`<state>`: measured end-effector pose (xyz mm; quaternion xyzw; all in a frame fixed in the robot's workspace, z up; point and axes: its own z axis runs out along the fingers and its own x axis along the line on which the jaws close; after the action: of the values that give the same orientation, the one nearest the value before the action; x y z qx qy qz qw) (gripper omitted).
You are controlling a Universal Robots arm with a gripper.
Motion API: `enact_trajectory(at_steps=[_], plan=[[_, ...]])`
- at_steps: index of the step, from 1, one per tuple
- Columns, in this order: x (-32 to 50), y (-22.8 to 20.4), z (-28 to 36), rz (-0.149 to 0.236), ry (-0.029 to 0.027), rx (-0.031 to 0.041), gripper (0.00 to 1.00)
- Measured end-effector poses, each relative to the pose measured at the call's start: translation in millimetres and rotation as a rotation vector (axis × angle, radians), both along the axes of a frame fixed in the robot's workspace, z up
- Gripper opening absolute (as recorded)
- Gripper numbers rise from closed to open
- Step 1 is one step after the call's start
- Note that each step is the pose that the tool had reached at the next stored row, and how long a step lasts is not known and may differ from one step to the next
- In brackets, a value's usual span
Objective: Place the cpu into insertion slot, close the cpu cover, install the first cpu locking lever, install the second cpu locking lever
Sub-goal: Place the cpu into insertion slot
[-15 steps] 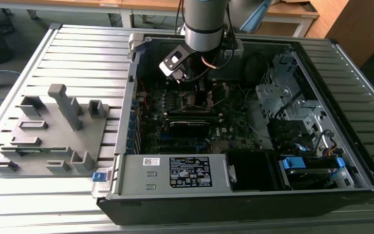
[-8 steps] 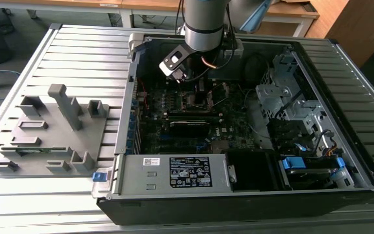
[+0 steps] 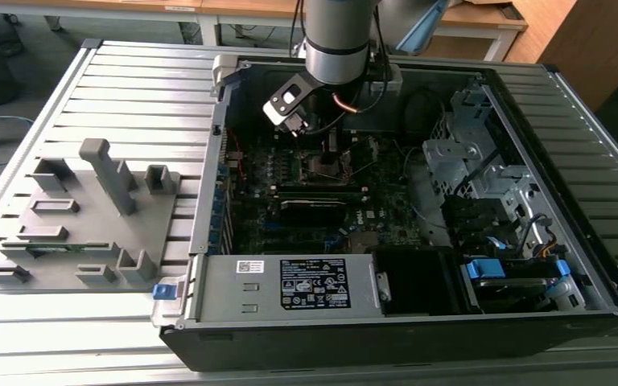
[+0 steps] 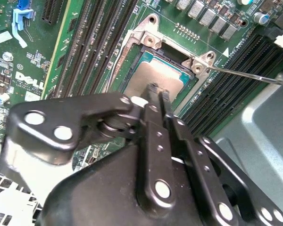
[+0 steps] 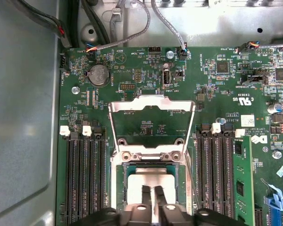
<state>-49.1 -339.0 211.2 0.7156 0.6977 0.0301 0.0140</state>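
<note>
Open case (image 3: pixel 395 342), arm (image 3: pixel 336 32) pointing straight down into it.
Gripper (image 5: pixel 153 188) fingers nearly together, nothing between them; cover (image 5: pixel 152 99) stands flipped open; slot (image 4: pixel 167 57) holds the cpu (image 5: pixel 153 175), tips maybe touching its grey top.

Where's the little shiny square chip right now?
In the first wrist view the cpu sits in the insertion slot, between the memory slots, beneath the hand.

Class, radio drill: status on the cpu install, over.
Copy: end effector shut, tips just over the cpu; cpu lying in the insertion slot; cpu cover open, swung back; no obstruction seen.
</note>
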Motion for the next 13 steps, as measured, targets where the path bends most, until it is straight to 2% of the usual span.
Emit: enact_trajectory(at_steps=[1, 3, 13], plan=[[0.0, 0.0, 0.0, 0.000, 0.0000, 0.0000, 0.12], [0.0, 0.0, 0.1, 0.000, 0.0000, 0.0000, 0.11], [-1.1, 0.0, 0.3, 0.000, 0.0001, -0.0001, 0.11]])
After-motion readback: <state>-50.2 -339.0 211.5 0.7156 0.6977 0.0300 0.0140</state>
